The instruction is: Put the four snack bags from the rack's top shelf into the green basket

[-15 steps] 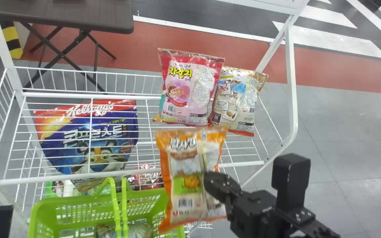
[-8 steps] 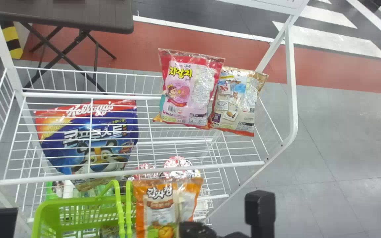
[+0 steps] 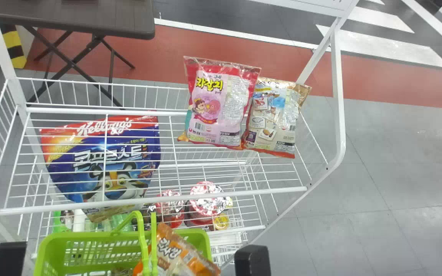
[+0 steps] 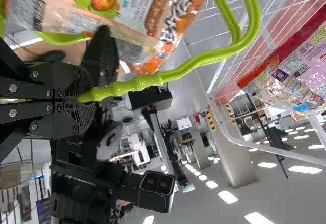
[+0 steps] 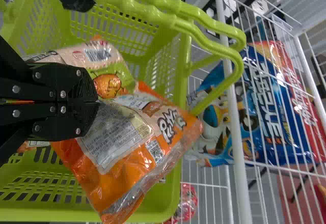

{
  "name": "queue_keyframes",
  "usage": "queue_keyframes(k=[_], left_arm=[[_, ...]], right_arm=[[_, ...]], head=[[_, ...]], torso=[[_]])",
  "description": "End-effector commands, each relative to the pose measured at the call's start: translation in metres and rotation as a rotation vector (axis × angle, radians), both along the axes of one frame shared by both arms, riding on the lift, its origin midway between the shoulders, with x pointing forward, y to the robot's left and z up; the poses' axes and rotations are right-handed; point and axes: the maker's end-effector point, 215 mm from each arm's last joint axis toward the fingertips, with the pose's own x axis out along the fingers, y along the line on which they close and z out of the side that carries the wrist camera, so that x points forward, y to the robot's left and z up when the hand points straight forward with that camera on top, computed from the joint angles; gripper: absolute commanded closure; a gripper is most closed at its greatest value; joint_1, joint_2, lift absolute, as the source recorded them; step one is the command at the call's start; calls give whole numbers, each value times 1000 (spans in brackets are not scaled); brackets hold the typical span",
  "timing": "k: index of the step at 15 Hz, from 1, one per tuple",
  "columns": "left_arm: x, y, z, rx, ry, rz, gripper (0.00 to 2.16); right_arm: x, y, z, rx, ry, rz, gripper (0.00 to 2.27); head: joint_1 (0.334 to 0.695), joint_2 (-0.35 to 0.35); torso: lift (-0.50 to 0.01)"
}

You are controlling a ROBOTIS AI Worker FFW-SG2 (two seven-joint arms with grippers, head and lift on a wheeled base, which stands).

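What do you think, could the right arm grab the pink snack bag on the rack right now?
Probably not: its gripper looks busy, shut on the orange snack bag. Nothing seems to stand in front of the pink snack bag, though.

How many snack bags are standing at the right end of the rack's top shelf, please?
2. The pink bag is the left one, and the beige bag is partly behind it on the right. Another bag may be hidden behind them.
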Motion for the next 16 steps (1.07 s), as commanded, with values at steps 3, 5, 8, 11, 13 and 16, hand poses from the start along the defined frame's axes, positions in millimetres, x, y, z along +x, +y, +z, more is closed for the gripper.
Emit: queue_keyframes(k=[3,5,8,11,13,16], left_arm=[[-3,-6,0,15,-9,-15,2142],[-3,-7,1,17,-11,-17,2142],[-1,-7,-1,27,-14,-13,2142],[0,-7,-1,27,-14,-14,2142],[-1,-9,-1,25,-14,-16,2142],[-3,-8,0,24,-12,-18,2142]], right_arm=[[-15,12,-32,-34,82,47,2118],[-13,-11,-52,-149,128,48,1997],[-3,-30,-51,-180,119,13,60],[46,-47,2,-157,-80,-76,2],[89,-56,39,-121,-238,-144,49],[158,-75,110,-74,-544,-288,76]], head=[[695,-312],[695,-333],[695,-350],[695,-350],[695,-350],[695,-350]], torso=[[0],[0],[0],[0],[0],[0]])
